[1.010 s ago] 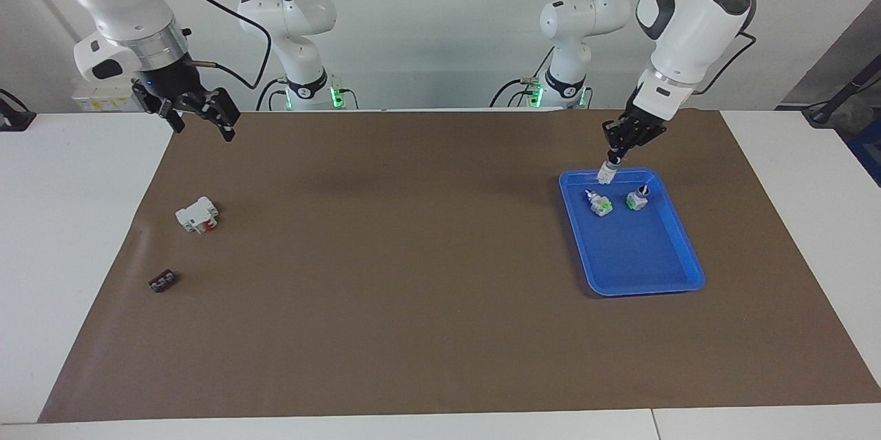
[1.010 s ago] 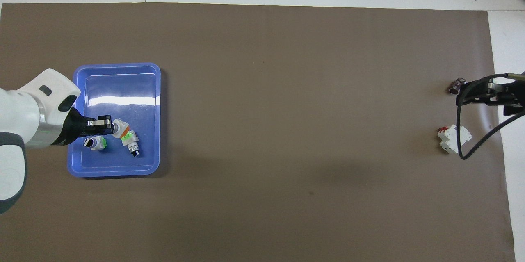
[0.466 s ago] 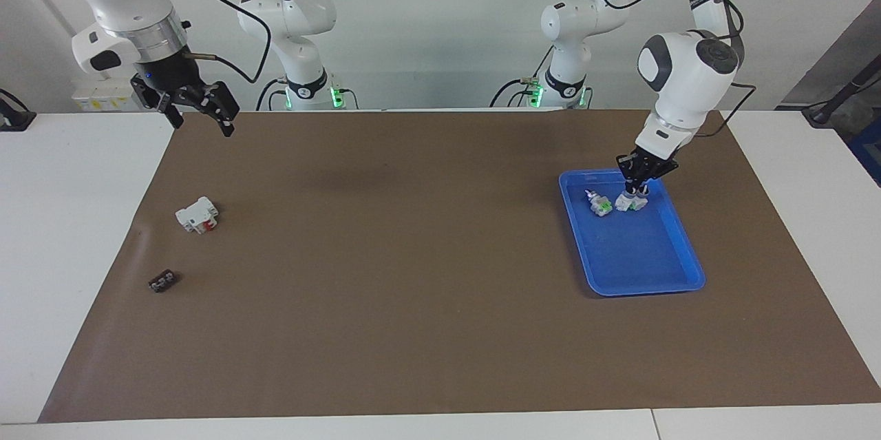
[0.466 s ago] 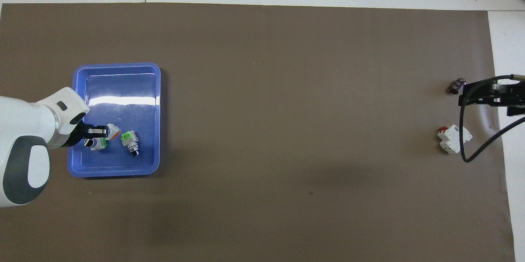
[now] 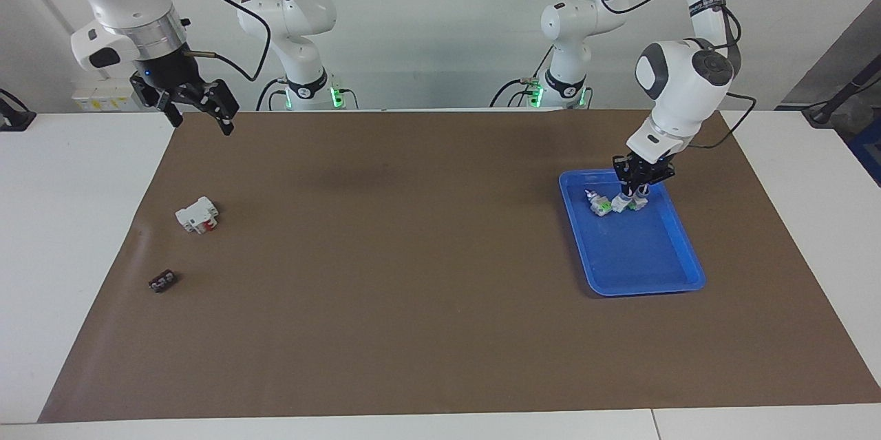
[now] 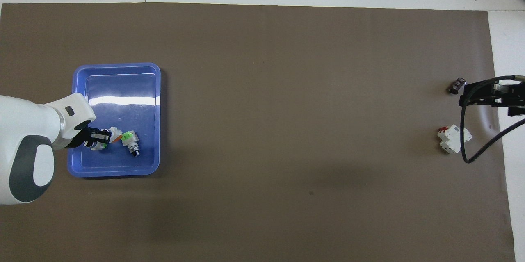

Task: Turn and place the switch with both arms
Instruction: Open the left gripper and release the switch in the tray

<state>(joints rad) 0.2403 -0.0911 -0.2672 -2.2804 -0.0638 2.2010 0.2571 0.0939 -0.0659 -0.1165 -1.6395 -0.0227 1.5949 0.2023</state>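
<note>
No text, label, brand or number can be read anywhere — not on any surface in either view.

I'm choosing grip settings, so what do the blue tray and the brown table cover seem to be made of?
The blue tray looks like glossy moulded plastic: bright glare streaks on its floor and rounded raised rims. The brown table cover looks like matte paper or thin sheet, showing no glare; which one is unclear.

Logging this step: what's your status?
Left hand low in tray, opening at switch. Right hand open, waiting over mat corner. Two green switches crowd it.
</note>
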